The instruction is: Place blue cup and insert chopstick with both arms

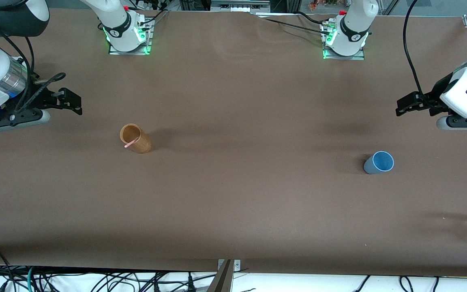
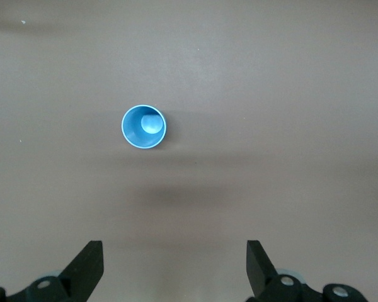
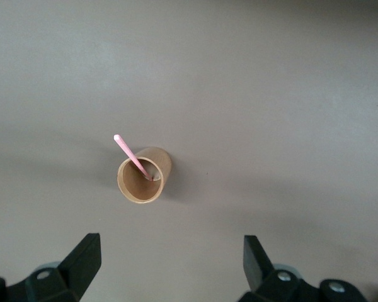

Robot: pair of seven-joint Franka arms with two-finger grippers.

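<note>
1. Wide brown table (image 1: pixel 233 194), both arms parked high at its ends — nothing in hand yet.
2. Left gripper (image 1: pixel 410 104) hangs over the left arm's end, fingers spread wide and empty; the blue cup (image 1: pixel 378 162) stands upright near it, nearer the front camera.
3. Right gripper (image 1: pixel 69 101) hovers over the right arm's end, jaws apart too.
4. The chopstick (image 1: pixel 131 142) leans in the brown wooden cup (image 1: pixel 135 138), tip poking over the rim.
5. Risk, I'd say — pinching that thin stick off-centre could tip the wooden cup, and a glancing finger could topple the light blue cup.
</note>
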